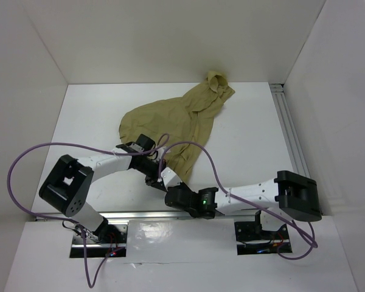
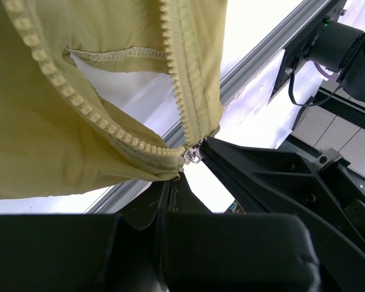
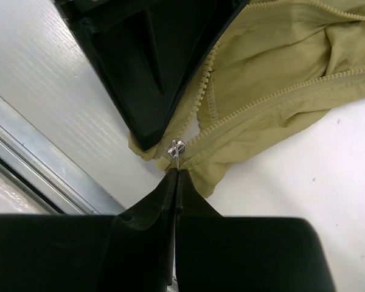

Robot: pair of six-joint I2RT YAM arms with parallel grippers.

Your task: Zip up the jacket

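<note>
Right jaws clenched on zipper pull (image 3: 176, 148), left jaws pinching hem (image 3: 147, 150) of jacket (image 1: 170, 121) just beside; open teeth (image 3: 280, 95) run 1 o'clock toward hood (image 1: 218, 82).

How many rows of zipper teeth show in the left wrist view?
2. One row slants down from upper left across the jacket; the other drops from the top edge. Both meet at the slider. More may be hidden.

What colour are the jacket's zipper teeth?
Zipper teeth: pale khaki-yellow, matching the jacket; clearest in left wrist view.
</note>
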